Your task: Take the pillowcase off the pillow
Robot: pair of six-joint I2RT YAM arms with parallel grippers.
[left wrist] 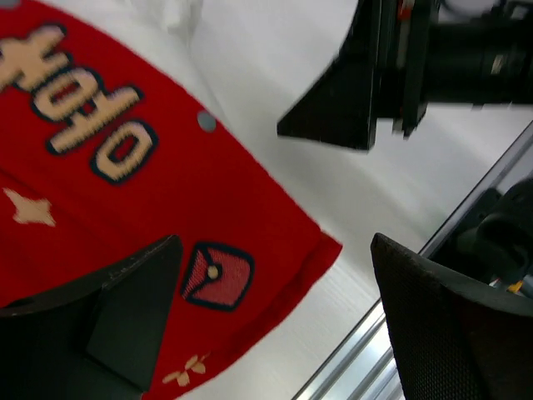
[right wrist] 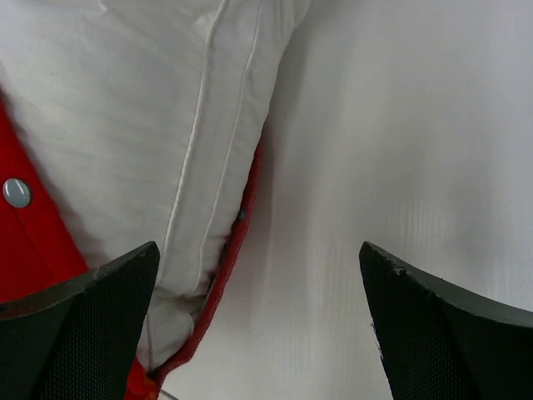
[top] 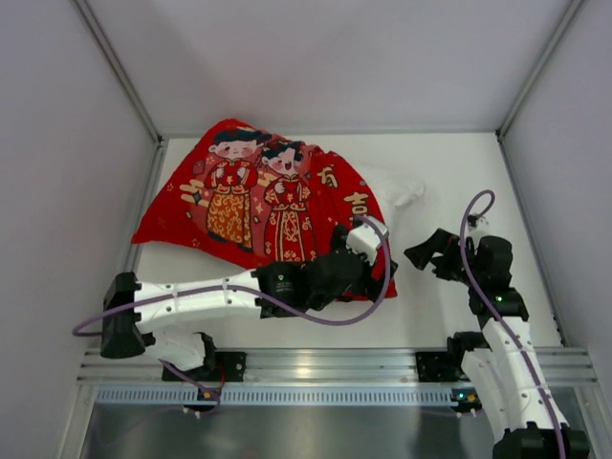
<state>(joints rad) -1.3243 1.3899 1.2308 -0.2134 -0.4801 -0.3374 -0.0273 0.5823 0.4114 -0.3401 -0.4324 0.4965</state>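
Surface [top: 449, 316]: white and flat, walled on three sides. It carries the whole bundle towards the back left, and my two arms reach in from the near edge.
Pillowcase [top: 249, 201]: bright red, printed with two cartoon children and pale characters, lying crumpled and slanted. It covers nearly all of the pillow, so I judge the task is barely begun.
Pillow [top: 397, 186]: plain white. Only one end pokes out of the red cover on the right, which is likely the open mouth I must work from.
Left fingers [left wrist: 108, 317]: spread wide and holding nothing, hanging over the near right corner of the red cover. I judge they are placed to pinch or pin the fabric there.
Right fingers [right wrist: 83, 317]: spread wide as well and empty, poised above the bare surface just in front of the white end of the pillow. This is probably so one side can take the pillow while the other takes the cover.
Snap [right wrist: 16, 192]: a small grey stud on the red hem beside the white cloth, joined to nothing that I can see.
Overhead view alone: shows the full layout, how much of the pillow is hidden, and both arms at once. It does not show how wide my fingers stand.
Wrist views alone: show the gap between each pair of fingers, the pillow's stitched seam, the stud, and the red hem running under the white end.
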